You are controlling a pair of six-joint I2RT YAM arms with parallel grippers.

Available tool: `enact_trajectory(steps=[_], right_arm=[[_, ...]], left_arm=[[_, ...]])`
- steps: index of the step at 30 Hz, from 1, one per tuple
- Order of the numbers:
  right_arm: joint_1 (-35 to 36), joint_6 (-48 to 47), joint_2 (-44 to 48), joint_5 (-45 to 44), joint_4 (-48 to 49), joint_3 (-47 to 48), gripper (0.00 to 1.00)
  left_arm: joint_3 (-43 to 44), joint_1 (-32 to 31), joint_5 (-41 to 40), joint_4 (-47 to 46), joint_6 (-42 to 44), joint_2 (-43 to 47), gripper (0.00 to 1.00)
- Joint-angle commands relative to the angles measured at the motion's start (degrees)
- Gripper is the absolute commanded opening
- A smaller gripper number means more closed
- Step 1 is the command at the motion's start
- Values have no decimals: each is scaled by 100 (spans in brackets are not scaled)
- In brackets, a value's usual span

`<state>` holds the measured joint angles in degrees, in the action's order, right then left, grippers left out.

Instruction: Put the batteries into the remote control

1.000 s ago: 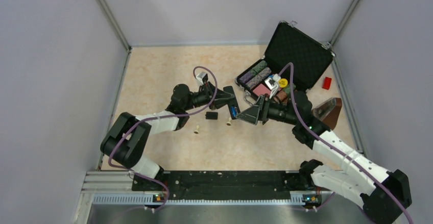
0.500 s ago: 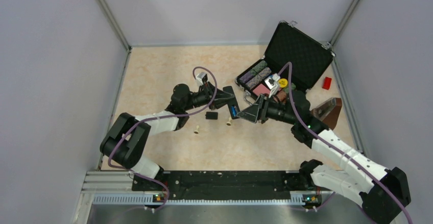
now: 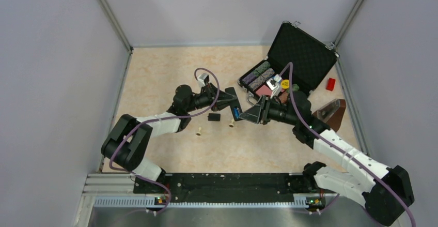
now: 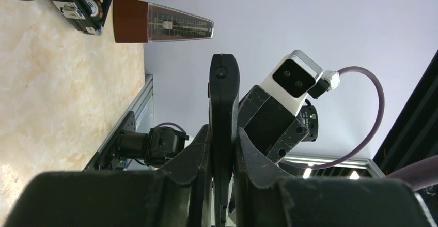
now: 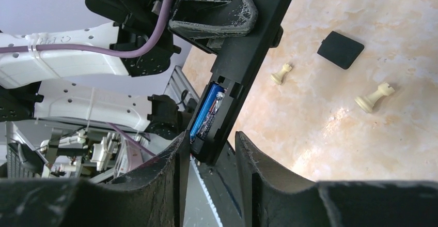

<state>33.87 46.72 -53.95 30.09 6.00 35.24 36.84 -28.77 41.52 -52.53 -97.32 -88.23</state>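
Observation:
The remote control is a slim black bar held edge-on, with my left gripper shut on it above the table's middle. Its back compartment faces the right wrist camera, and blue batteries lie inside near the lower end; a bit of blue also shows from above. My right gripper straddles that lower end of the remote. Its left finger touches the remote's edge, while the right finger stands off with a gap. The small black back cover lies flat on the table.
Two beige pawn-shaped pegs lie near the cover. The open black chip case stands at the back right, a brown metronome right of my right arm, and a red block by the right wall.
My right gripper's jaws have narrowed around the remote's lower end, and that arm has shifted slightly left. The left gripper and remote hold still.

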Motion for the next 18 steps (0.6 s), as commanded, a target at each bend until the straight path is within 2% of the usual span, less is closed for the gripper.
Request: enact_trajectory(steps=[1, 7, 18], right_arm=[[-141, 91, -241, -196, 11, 70, 35], [-153, 225, -489, 46, 112, -32, 34], [-155, 484, -775, 311, 398, -27, 17]], left_arm=[[120, -36, 260, -439, 116, 407, 0], [148, -38, 375, -582, 268, 574, 0], [261, -33, 744, -1029, 256, 605, 0]])
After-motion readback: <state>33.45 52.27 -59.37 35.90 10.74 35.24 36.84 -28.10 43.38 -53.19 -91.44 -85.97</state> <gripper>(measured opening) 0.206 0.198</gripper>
